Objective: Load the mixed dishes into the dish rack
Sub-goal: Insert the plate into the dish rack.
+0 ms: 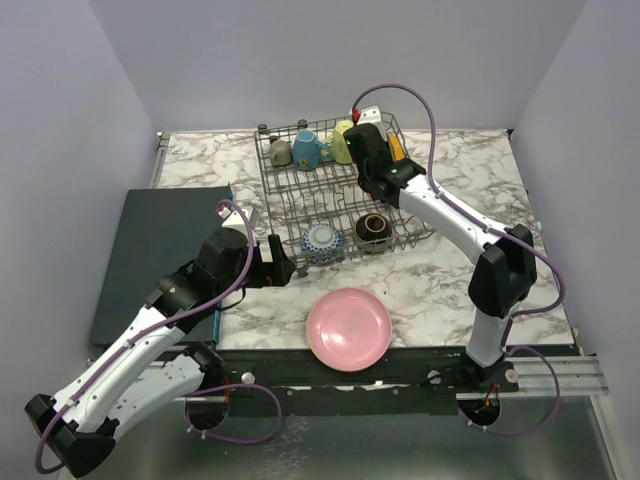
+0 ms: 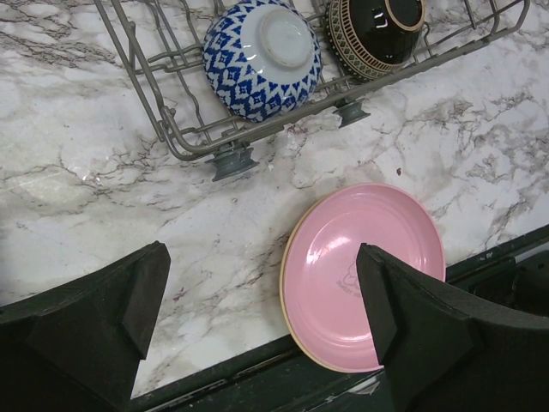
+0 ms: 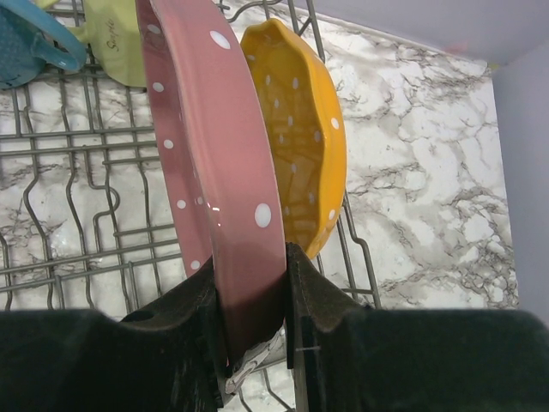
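The grey wire dish rack (image 1: 290, 185) stands at the table's back middle. My right gripper (image 3: 253, 287) is shut on the rim of a pink white-dotted plate (image 3: 214, 154), held on edge over the rack's right end, next to an upright orange dotted plate (image 3: 296, 137). In the top view the right gripper (image 1: 368, 150) hides most of both plates. A plain pink plate (image 1: 348, 327) lies flat at the table's front edge. My left gripper (image 1: 285, 268) is open and empty, high over the table, left of that plate (image 2: 364, 266).
In the rack stand a grey mug (image 1: 281, 152), a blue mug (image 1: 308, 150), a yellow mug (image 1: 341, 145), a blue-patterned bowl (image 1: 322, 241) and a brown bowl (image 1: 373, 229). A dark flat mat (image 1: 160, 255) lies at the left.
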`<state>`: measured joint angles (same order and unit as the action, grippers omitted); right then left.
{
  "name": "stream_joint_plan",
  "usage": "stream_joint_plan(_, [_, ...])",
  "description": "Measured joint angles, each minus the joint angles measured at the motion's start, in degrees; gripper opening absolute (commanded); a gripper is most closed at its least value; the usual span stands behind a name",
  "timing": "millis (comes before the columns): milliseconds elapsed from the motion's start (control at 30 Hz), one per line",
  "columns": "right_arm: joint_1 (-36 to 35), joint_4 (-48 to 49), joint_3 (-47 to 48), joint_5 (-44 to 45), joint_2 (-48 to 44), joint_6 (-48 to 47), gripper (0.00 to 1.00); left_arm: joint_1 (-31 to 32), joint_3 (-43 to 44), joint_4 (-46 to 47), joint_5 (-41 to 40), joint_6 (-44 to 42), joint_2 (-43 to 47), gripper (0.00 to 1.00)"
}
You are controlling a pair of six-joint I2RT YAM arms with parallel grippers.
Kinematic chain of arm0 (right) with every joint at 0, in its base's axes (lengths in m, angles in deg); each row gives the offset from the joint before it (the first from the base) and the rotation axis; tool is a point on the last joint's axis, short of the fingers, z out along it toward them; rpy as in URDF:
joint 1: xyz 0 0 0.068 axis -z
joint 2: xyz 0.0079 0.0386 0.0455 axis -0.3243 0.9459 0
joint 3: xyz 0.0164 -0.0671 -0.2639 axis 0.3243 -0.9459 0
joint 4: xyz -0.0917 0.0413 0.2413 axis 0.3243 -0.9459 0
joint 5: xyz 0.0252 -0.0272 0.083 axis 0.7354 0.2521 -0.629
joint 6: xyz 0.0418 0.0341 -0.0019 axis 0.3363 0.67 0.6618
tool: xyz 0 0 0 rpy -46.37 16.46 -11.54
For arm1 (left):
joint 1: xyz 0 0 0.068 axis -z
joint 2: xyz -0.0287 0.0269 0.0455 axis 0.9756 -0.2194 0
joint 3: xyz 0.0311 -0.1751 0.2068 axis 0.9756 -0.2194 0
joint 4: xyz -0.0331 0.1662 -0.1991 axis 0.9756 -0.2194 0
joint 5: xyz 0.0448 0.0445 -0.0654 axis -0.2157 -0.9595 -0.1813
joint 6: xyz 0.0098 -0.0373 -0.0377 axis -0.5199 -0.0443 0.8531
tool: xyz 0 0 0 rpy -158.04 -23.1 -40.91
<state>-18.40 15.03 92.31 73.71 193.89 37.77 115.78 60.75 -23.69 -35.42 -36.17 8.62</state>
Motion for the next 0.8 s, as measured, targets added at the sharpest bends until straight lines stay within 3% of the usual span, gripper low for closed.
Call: stream_joint_plan(800, [2.8, 0.5, 3.4, 0.0, 6.2, 0.2, 0.00, -1.2, 0.0, 0.0, 0.0, 0.0, 0.3, 0.99])
